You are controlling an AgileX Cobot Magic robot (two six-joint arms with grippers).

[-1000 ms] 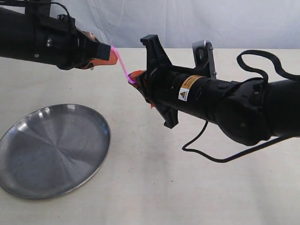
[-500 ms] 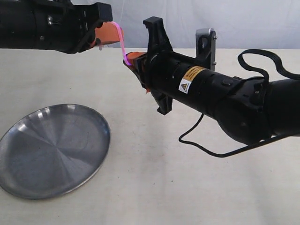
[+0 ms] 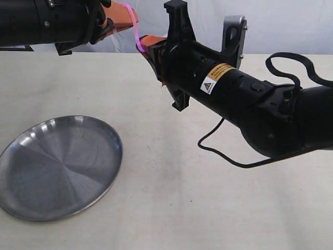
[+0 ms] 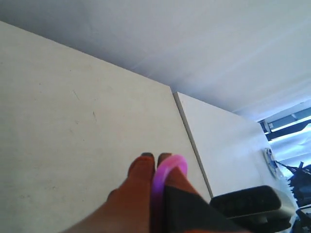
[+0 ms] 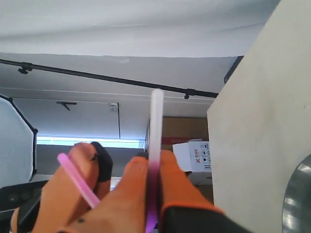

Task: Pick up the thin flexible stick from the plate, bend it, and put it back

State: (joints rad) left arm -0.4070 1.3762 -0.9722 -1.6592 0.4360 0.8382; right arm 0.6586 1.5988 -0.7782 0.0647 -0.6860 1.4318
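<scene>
High above the table's far side, the thin flexible stick (image 3: 136,30) curves in a pink arc between both grippers. My left gripper (image 3: 126,11) is shut on one end; up close the stick (image 4: 163,182) bends over its orange fingertips (image 4: 141,171). My right gripper (image 3: 143,44) is shut on the other end, and the stick's pale end (image 5: 155,131) juts straight out between its orange fingers (image 5: 177,182). The left gripper's orange finger (image 5: 60,196) also shows there with a pink stretch of the stick across it. The silver plate (image 3: 57,165) lies empty at the front left.
A black cable (image 3: 229,156) loops down from the right arm over the cream table (image 3: 171,203). A metal bracket (image 3: 232,32) stands up behind the right arm. A seam between table panels (image 4: 192,141) runs near the left gripper.
Both grippers have risen and drawn closer together, and the stick between them has bent from a slight curve into a tighter arc. The plate has not moved.
</scene>
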